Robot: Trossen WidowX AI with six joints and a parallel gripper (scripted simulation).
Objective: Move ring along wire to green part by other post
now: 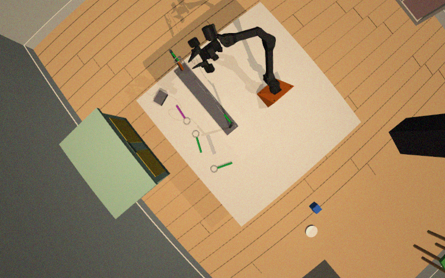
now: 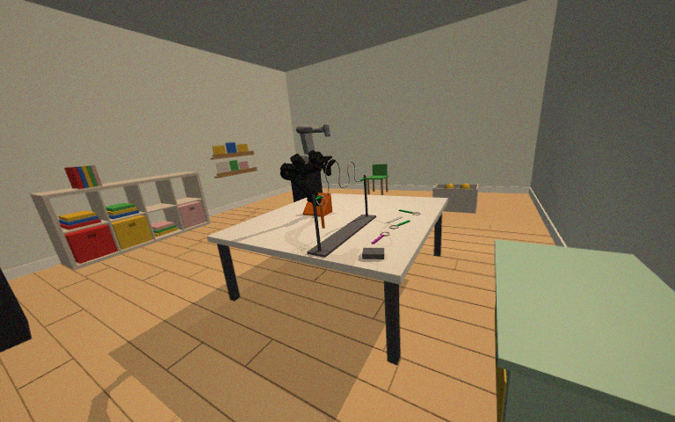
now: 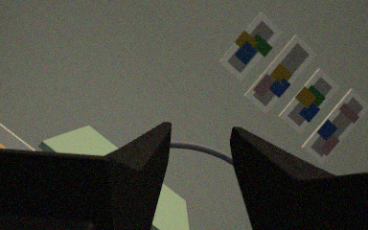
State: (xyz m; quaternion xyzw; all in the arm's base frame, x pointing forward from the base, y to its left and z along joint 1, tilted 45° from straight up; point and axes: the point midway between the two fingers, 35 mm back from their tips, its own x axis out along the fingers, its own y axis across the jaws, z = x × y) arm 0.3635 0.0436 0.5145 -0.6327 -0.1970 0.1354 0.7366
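Note:
The ring hangs around the green wire part at the near post, its orange handle pointing down. The other green part is at the far post. My gripper is open, with a moderate gap and nothing held. It is high above the near end of the base, right of the ring in the top view. The thin grey wire curves across the gap between the fingers in the wrist view; whether they touch it is unclear.
The dark base lies on the white table. Beside it lie a magenta-handled ring, two green-handled rings and a dark block.

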